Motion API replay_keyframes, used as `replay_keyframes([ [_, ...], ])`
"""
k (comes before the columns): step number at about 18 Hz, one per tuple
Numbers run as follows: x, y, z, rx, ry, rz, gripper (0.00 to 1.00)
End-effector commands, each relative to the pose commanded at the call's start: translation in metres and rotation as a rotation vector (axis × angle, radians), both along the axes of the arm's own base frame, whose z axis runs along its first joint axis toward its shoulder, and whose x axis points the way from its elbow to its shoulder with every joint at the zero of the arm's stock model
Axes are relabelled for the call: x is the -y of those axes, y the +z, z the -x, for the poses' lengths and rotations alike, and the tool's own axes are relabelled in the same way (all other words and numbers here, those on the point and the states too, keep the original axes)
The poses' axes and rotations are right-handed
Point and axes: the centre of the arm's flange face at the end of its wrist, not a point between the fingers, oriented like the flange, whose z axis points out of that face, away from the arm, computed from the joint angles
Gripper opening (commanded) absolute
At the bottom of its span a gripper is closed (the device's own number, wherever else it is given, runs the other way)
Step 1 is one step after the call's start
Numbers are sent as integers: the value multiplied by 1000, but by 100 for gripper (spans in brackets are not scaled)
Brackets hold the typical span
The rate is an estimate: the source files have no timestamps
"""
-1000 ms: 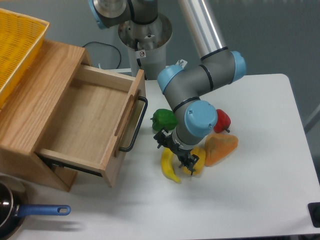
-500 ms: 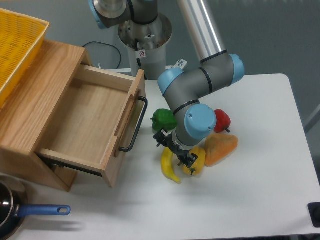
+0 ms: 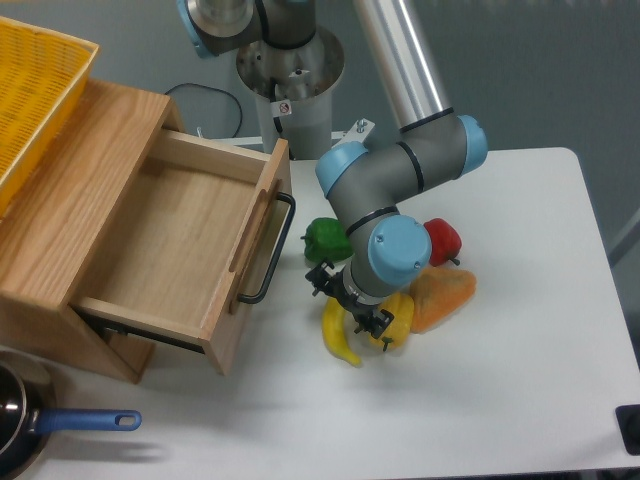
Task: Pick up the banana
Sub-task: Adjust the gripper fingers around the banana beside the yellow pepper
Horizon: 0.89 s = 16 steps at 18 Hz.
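The banana (image 3: 338, 336) lies on the white table, long, curved and bright yellow, its lower tip pointing toward the front. My gripper (image 3: 350, 305) hangs straight over its upper half, dark fingers reaching down on either side. Most of the jaws are hidden under the wrist, so I cannot make out whether they are touching the banana or how wide they stand. A chunky yellow pepper (image 3: 398, 318) sits right beside the banana on its right.
A green pepper (image 3: 327, 239), a red pepper (image 3: 443, 240) and an orange wedge-shaped toy (image 3: 442, 293) crowd around the gripper. At left, a wooden box with an open drawer (image 3: 185, 240) and black handle (image 3: 270, 250). Yellow basket (image 3: 35, 90) on top, pan (image 3: 20, 432) at front left.
The arm's wrist and gripper have shifted slightly left and down over the banana. The banana has not moved, but the yellow pepper has shifted slightly right.
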Motion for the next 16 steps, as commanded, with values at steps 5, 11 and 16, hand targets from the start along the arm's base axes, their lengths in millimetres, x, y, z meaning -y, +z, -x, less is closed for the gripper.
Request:
replay_keyframes([
  [5,1,-3,-1,-8,-7,18,100],
  [11,-2,-4,-4,-7,-14,20,100],
  [16,-4,-7,-6,-3,-15,23,100],
])
